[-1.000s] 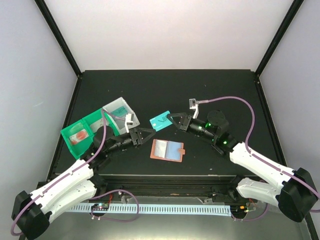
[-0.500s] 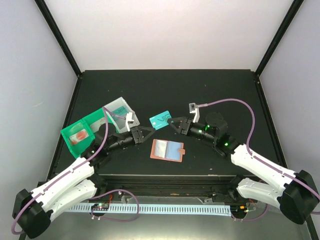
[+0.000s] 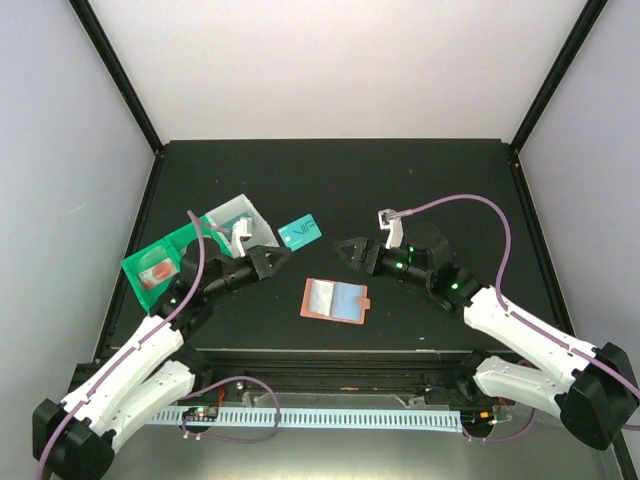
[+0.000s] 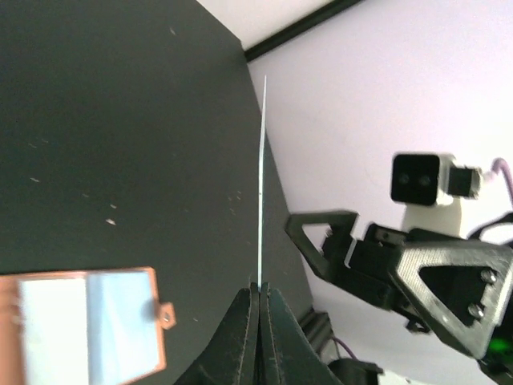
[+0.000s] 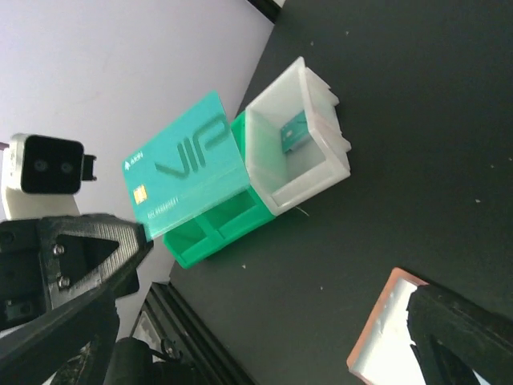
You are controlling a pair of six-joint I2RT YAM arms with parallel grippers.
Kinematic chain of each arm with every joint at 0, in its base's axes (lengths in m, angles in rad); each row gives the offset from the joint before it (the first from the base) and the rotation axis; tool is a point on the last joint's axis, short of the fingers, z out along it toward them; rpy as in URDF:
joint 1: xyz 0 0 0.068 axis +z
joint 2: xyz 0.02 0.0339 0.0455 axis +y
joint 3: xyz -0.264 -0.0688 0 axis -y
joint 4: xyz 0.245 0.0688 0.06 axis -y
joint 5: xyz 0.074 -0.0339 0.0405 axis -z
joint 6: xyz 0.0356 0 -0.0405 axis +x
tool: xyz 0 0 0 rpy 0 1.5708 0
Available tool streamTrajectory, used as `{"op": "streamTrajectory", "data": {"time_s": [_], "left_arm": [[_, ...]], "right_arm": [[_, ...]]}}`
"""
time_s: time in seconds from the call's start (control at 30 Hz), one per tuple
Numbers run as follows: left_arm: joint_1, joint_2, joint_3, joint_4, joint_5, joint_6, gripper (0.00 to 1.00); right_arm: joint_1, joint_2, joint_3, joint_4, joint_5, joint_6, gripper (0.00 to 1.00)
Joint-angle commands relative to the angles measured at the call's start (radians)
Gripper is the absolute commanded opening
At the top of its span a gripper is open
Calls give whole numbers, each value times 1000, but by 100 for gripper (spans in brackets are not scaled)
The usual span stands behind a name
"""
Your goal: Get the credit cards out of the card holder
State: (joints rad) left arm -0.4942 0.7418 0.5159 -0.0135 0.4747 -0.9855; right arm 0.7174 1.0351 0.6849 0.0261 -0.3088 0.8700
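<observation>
Overhead view with both wrist views. The left end effector [image 3: 280,252] [image 4: 259,290] has its fingers pressed together on one short edge of a teal credit card [image 3: 299,233] [image 5: 180,164], which is held off the counter [image 3: 400,180]. In the left wrist view the card [image 4: 263,176] appears edge-on as a thin upright line rising from the fingertips. Its printed face, with chip and lettering, is turned toward the right wrist camera. The card sits just at 3 o'clock of the white corner compartment of the green-and-white tray [image 3: 135,262] [image 5: 260,160] and does not visibly touch it. The card holder [image 3: 335,300] [image 4: 84,325] lies open and flat near the counter's near edge, with a pale blue card showing in its pocket and its small tab pointing to 3 o'clock. Only one end of it [image 5: 385,337] enters the right wrist view. The right end effector [image 3: 342,246] hangs at 12 o'clock of the holder and carries nothing. It is apart from the teal card, and its fingers are spread. A gap of bare counter separates the two end effectors. From them, open black surface runs toward 12 o'clock to the far edge and toward 3 o'clock to the right edge.
</observation>
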Motion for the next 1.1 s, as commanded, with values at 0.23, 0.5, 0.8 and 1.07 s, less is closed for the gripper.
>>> {"op": "streamTrajectory", "data": {"time_s": [0.23, 0.5, 0.8, 1.07], "left_arm": [[264, 69, 124, -249, 99, 212, 1], [458, 229, 203, -371, 107, 318, 1], [589, 432, 284, -429, 61, 402, 2], [614, 580, 372, -452, -33, 422, 2]], "right_arm": [[2, -24, 42, -158, 91, -158, 100], [2, -39, 58, -198, 129, -193, 100], [2, -35, 37, -189, 111, -196, 100], [2, -33, 7, -135, 93, -168, 100]]}}
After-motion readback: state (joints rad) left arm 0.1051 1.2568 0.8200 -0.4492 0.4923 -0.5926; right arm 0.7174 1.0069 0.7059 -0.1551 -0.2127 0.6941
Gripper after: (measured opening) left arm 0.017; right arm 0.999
